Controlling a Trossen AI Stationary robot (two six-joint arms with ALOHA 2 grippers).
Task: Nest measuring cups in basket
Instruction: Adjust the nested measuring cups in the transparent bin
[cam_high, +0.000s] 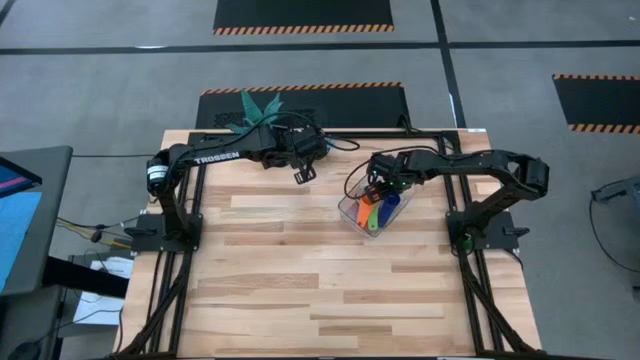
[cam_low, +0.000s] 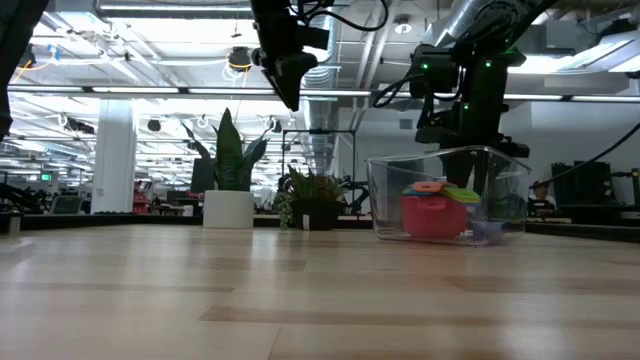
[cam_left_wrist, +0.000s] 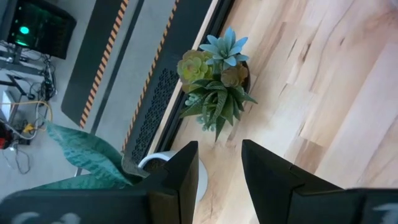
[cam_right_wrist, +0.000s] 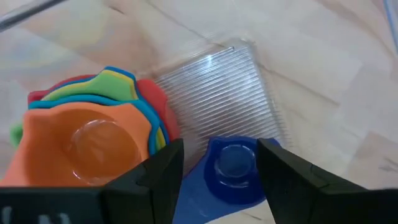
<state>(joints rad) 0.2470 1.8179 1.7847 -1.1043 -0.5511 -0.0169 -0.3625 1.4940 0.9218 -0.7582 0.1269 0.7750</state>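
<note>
dark blue cup (cam_right_wrist: 233, 168) in the basket (cam_right_wrist: 214, 87) sits between the right gripper's (cam_right_wrist: 219, 163) spread, empty fingers.

The basket (cam_high: 352, 212) sits on the bench's (cam_high: 300, 280) right half. Inside it, the nested measuring cups (cam_right_wrist: 93, 134) lie beside one separate cup (cam_right_wrist: 233, 168).
</note>
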